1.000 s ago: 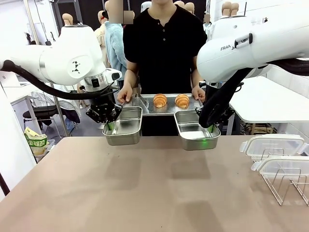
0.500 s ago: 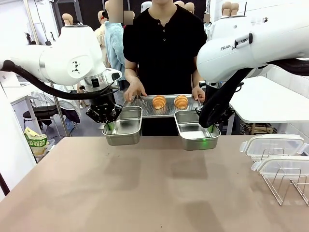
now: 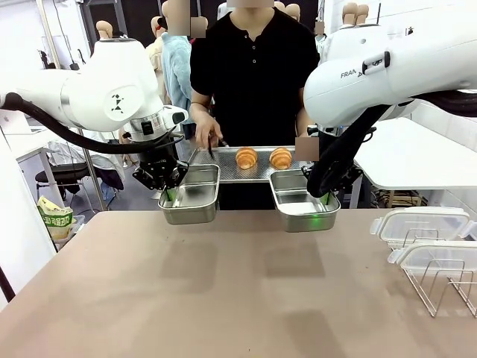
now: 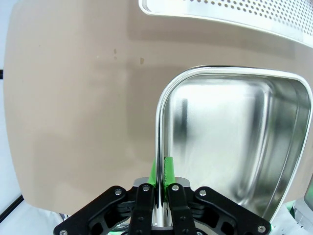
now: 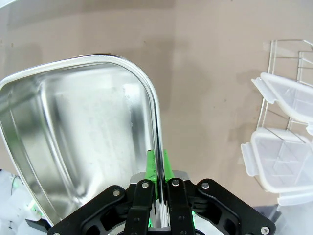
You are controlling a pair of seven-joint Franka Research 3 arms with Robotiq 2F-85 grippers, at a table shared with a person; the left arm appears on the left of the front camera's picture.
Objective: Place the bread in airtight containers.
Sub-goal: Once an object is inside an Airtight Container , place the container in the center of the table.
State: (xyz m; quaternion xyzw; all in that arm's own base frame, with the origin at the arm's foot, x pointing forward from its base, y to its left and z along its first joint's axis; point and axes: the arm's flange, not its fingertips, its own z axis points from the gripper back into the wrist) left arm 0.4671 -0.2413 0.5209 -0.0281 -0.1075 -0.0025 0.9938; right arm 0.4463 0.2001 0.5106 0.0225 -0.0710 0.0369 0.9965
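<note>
So the table (image 3: pixel 223 291) in front of you is mostly bare, because all the action is up in the air at its far edge. The person (image 3: pixel 253 74) across from you has a flat perforated tray (image 3: pixel 257 173) held out level between your two arms. One hand (image 3: pixel 205 133) is raised over its left end with something thin and dark in it, can't tell what.

Off to your right, the two clear lids (image 3: pixel 421 224) are parked upright in a wire rack (image 3: pixel 440 287), out of the way until the tins need sealing.

Your left gripper (image 3: pixel 170 195) is clamped tight on the outer rim of the left tin (image 3: pixel 192 198), and the right gripper (image 3: pixel 322 195) is pinched the same way on the right tin (image 3: pixel 302 205). Both tins are held mouth up just below the tray's front edge, I'd guess so the person can drop the bread straight in. Both are empty.

The two croissants (image 3: pixel 247 156) sit side by side on the tray, so nothing's loaded yet
</note>
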